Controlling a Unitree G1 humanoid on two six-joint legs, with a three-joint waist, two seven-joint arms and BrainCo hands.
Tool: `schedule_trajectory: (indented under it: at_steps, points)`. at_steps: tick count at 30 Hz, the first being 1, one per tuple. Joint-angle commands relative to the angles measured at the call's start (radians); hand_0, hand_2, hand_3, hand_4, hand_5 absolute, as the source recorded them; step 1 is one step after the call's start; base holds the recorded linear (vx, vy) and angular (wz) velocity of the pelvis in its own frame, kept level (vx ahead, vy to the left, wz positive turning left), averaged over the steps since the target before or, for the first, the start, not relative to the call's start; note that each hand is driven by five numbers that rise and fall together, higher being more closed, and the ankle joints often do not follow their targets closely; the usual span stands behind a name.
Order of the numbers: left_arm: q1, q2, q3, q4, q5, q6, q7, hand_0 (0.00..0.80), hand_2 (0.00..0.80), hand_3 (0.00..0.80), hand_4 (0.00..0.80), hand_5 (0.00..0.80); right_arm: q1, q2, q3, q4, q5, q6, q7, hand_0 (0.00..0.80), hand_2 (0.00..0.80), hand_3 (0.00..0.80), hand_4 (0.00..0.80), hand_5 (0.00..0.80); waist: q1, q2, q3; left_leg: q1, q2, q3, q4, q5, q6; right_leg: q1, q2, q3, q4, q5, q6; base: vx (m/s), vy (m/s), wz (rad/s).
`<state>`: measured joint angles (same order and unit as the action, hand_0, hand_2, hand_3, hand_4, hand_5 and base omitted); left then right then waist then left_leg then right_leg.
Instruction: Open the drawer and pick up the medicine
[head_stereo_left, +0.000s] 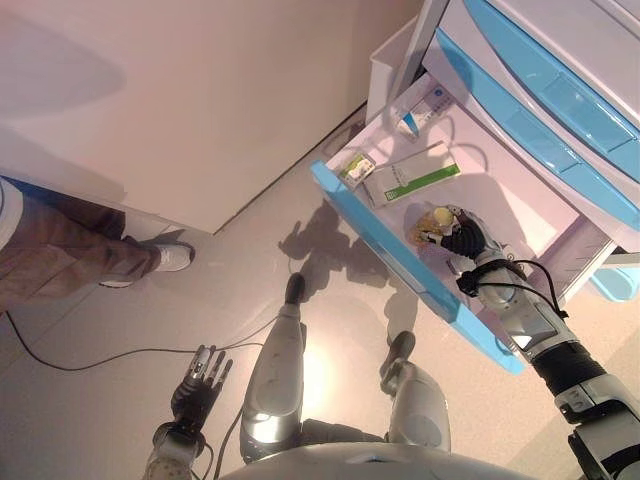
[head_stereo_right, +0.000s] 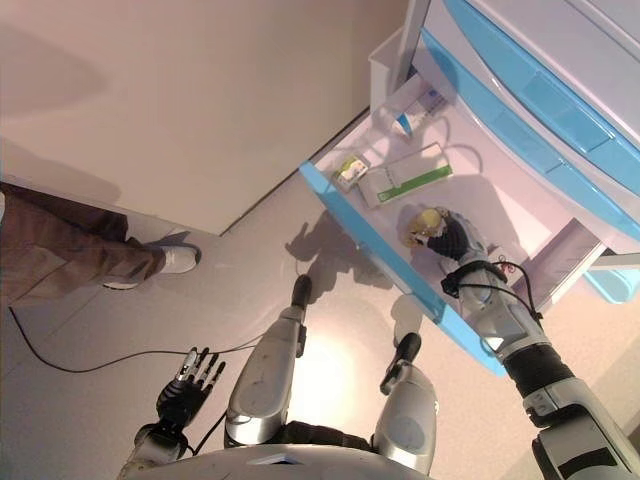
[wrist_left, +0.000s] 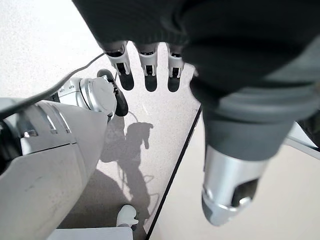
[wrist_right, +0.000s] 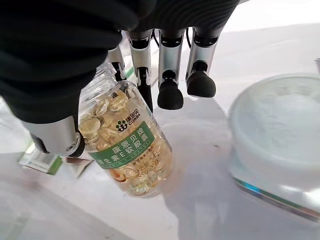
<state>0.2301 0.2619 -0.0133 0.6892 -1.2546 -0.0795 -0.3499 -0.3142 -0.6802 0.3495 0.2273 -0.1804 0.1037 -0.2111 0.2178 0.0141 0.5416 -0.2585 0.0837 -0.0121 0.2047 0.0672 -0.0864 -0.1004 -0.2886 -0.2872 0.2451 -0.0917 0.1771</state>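
The cabinet's lower drawer stands pulled out, its blue front (head_stereo_left: 400, 262) toward me and its white floor (head_stereo_left: 510, 195) showing. A clear medicine bottle of yellow capsules with a green label (wrist_right: 127, 145) lies tilted in it (head_stereo_left: 428, 222). My right hand (head_stereo_left: 462, 238) reaches into the drawer, and in the right wrist view (wrist_right: 75, 50) its thumb and first finger pinch the bottle while the other fingers stick out past it. My left hand (head_stereo_left: 203, 380) hangs low at the left over the floor, fingers straight and empty (wrist_left: 225, 75).
The drawer also holds a green-and-white box (head_stereo_left: 410, 178), a small packet (head_stereo_left: 356, 168), a white-and-blue box (head_stereo_left: 420, 108) and a white round lid (wrist_right: 280, 130) close to the bottle. Shut blue-fronted drawers (head_stereo_left: 560, 90) lie above. A person's leg and shoe (head_stereo_left: 170, 258) stand at the left, near a floor cable (head_stereo_left: 100, 355).
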Motion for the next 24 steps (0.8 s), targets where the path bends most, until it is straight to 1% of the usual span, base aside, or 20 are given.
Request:
schedule_trajectory:
  at_steps: [1,7,11,12,16,19,24]
  points:
    - [0.044,0.018,-0.032,-0.022,0.033,-0.011,-0.011,0.0,0.0,0.0,0.0,0.0,-0.016,-0.039,-0.027,-0.161,-0.037,-0.082,0.008,0.8,0.8,0.8,0.8,0.8,0.002,-0.005,-0.054,0.021,0.018,-0.011,0.083,-0.085,0.032,-0.055,0.001,-0.031,0.025,0.089,-0.039,0.0,0.0,0.0]
    - [0.059,0.011,-0.016,-0.046,0.04,-0.008,0.01,0.0,0.0,0.0,0.0,0.0,0.007,-0.1,-0.085,-0.374,-0.05,-0.111,0.12,0.8,0.8,0.8,0.8,0.8,-0.017,-0.026,-0.092,0.062,0.035,0.012,0.05,-0.081,0.025,-0.025,0.011,-0.022,-0.004,0.091,-0.031,0.01,-0.02,-0.03]
    - [0.065,0.008,0.0,-0.042,0.051,-0.006,0.017,0.0,0.0,0.0,0.0,0.0,0.012,-0.145,-0.129,-0.5,-0.005,-0.141,0.209,0.8,0.8,0.8,0.8,0.8,-0.031,-0.042,-0.133,0.104,0.048,0.032,0.016,-0.078,0.018,0.008,0.022,-0.014,-0.034,0.09,-0.028,0.04,-0.032,-0.04]
    - [0.067,0.005,0.006,-0.04,0.055,-0.006,0.018,0.0,0.0,0.0,0.0,0.0,0.011,-0.158,-0.14,-0.528,0.009,-0.158,0.231,0.8,0.8,0.8,0.8,0.8,-0.035,-0.047,-0.146,0.115,0.05,0.038,0.008,-0.078,0.017,0.018,0.024,-0.012,-0.043,0.09,-0.027,0.041,-0.025,-0.13]
    - [0.071,-0.004,0.027,-0.024,0.072,0.0,0.027,0.0,0.0,0.0,0.0,0.0,0.0,-0.189,-0.178,-0.62,0.085,-0.185,0.315,0.8,0.8,0.8,0.8,0.8,-0.047,-0.059,-0.192,0.154,0.058,0.054,-0.016,-0.078,0.014,0.043,0.03,-0.001,-0.061,0.088,-0.028,0.054,-0.017,-0.19]
    - [0.073,-0.014,0.047,0.004,0.093,0.01,0.028,0.0,0.0,0.0,0.0,0.0,-0.019,-0.215,-0.213,-0.679,0.183,-0.189,0.364,0.8,0.8,0.8,0.8,0.8,-0.055,-0.067,-0.241,0.191,0.064,0.069,-0.045,-0.077,0.01,0.068,0.035,0.005,-0.083,0.089,-0.029,0.084,-0.007,-0.06]
    - [0.063,-0.025,0.066,0.037,0.118,0.022,0.044,0.0,0.0,0.0,0.0,0.0,-0.08,-0.234,-0.259,-0.714,0.334,-0.154,0.381,0.8,0.8,0.8,0.8,0.8,-0.062,-0.078,-0.31,0.235,0.068,0.088,-0.075,-0.083,0.006,0.102,0.041,0.011,-0.115,0.092,-0.03,0.07,-0.012,-0.1]
